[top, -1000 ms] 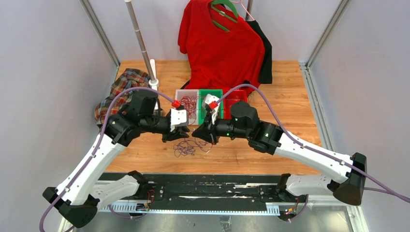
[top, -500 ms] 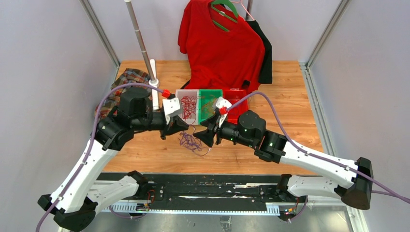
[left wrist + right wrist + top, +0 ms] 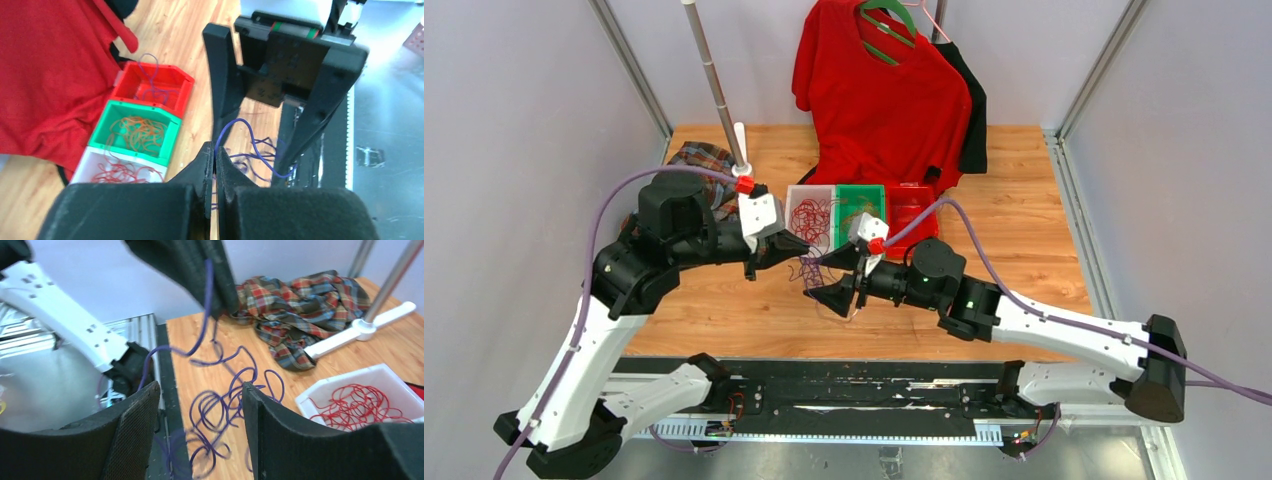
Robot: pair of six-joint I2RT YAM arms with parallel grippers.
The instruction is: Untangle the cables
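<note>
— How do our left jaws stand?
— Pinched shut on a strand of the purple cable (image 3: 206, 295).
— And our right jaws?
— Spread wide, gripping nothing. We see the tangle's loops just beyond them, over the bench (image 3: 1024, 200), near the white bin (image 3: 345, 380).

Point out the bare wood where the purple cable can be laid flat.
Widest bare wood: the table right of the red bin, out to its right edge. A smaller patch sits at the back, between the pole base and the red shirt. Crowded: the centre, where left gripper, right gripper and purple cable meet.
</note>
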